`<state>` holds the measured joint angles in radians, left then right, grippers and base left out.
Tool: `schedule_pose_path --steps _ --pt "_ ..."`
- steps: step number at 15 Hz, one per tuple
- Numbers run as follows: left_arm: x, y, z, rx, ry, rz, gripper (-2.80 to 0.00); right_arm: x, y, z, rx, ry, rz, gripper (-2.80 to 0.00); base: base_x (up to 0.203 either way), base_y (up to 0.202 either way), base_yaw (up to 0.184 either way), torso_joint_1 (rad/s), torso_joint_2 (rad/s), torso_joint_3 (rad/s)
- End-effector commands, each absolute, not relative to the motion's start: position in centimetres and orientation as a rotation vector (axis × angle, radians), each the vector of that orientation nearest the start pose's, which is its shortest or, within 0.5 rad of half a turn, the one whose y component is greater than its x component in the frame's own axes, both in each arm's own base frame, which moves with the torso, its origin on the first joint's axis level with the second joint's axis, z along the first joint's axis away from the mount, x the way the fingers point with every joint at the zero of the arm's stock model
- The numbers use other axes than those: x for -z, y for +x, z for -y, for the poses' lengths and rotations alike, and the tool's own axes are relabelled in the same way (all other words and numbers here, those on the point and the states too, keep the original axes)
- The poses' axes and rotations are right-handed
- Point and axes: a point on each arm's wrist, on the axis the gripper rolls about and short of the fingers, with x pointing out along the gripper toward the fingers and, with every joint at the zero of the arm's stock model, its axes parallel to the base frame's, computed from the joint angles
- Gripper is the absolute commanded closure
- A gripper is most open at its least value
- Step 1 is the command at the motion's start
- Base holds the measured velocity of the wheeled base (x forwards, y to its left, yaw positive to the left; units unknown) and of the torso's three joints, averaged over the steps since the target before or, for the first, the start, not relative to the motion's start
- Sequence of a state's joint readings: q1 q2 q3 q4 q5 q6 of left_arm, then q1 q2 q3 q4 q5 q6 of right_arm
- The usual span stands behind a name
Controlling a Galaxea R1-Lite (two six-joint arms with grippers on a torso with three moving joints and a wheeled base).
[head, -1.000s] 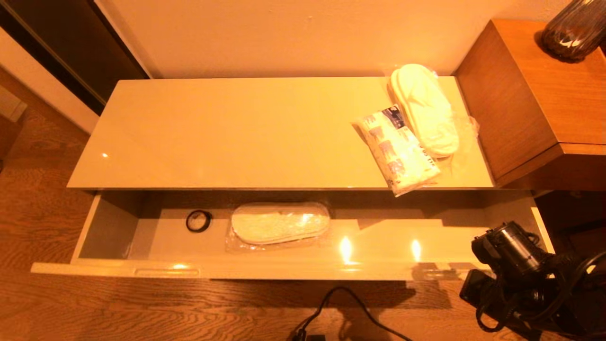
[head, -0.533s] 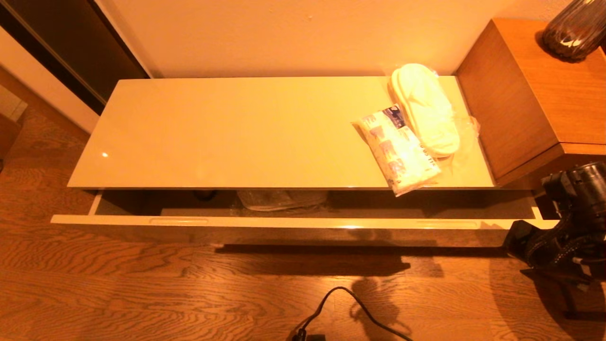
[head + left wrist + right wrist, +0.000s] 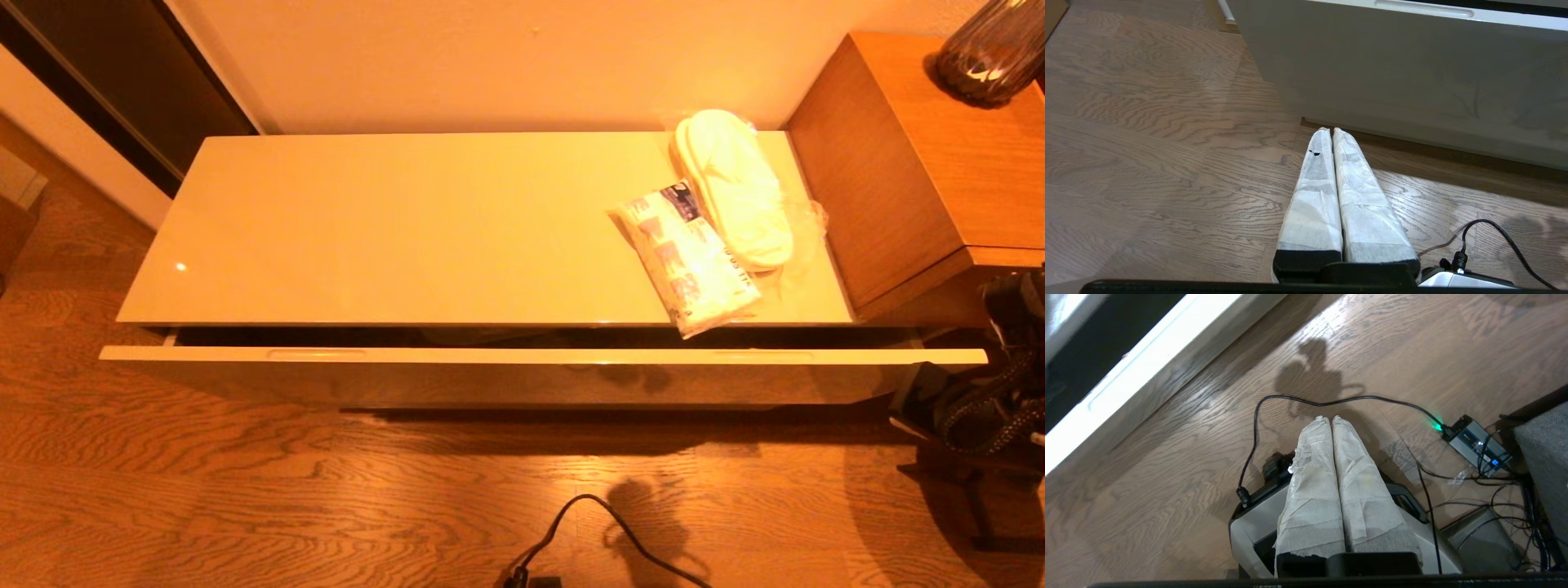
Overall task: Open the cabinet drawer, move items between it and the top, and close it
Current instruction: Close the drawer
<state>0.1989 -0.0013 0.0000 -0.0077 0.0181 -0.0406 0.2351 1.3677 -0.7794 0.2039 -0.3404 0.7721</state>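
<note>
The cabinet drawer (image 3: 539, 356) stands a narrow gap short of shut; bagged slippers (image 3: 732, 188) and a white packet (image 3: 690, 260) lie on the top (image 3: 392, 237). Only the final push seems left. Both the left gripper (image 3: 1329, 130) and the right gripper (image 3: 1327, 417) hang over the floor, fingers pressed together, holding nothing.

The packet (image 3: 688, 261) lies beside the slippers (image 3: 732, 187) at the top's (image 3: 392, 229) right end.

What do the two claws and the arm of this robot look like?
Each claw, left claw and right claw, has two long tapered fingers wrapped in wrinkled white tape on a black base. The right arm is black, with braided black cables along it.
</note>
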Motion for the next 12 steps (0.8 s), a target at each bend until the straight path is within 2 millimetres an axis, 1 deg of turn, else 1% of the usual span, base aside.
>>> schedule_pose_path --steps 1,3,4,6,8,12 --pt "-7.5 -2.5 0.5 -0.217 -0.037 0.051 0.00 -18.5 19.3 -3.9 0.385 0.512 -0.680 0.00 0.000 0.000 0.000 0.000 0.00 0.000" --pt "-7.5 -2.5 0.5 -0.217 -0.037 0.051 0.00 -18.0 19.5 -4.0 0.364 0.522 -0.716 0.00 0.000 0.000 0.000 0.000 0.00 0.000" --pt "-7.5 -2.5 0.5 -0.217 -0.037 0.051 0.00 -17.6 20.2 -4.2 0.354 0.531 -0.747 0.00 0.000 0.000 0.000 0.000 0.00 0.000" --pt "-7.5 -2.5 0.5 -0.217 -0.037 0.051 0.00 -17.7 22.0 -4.2 0.345 0.557 -0.737 0.00 0.000 0.000 0.000 0.000 0.00 0.000" --pt "-7.5 -2.5 0.5 -0.217 -0.037 0.051 0.00 -17.0 23.7 -4.6 0.346 0.554 -0.740 0.00 0.000 0.000 0.000 0.000 0.00 0.000" --pt "-7.5 -2.5 0.5 -0.217 -0.037 0.051 0.00 -15.3 27.9 -5.4 0.348 0.547 -0.732 0.00 0.000 0.000 0.000 0.000 0.00 0.000"
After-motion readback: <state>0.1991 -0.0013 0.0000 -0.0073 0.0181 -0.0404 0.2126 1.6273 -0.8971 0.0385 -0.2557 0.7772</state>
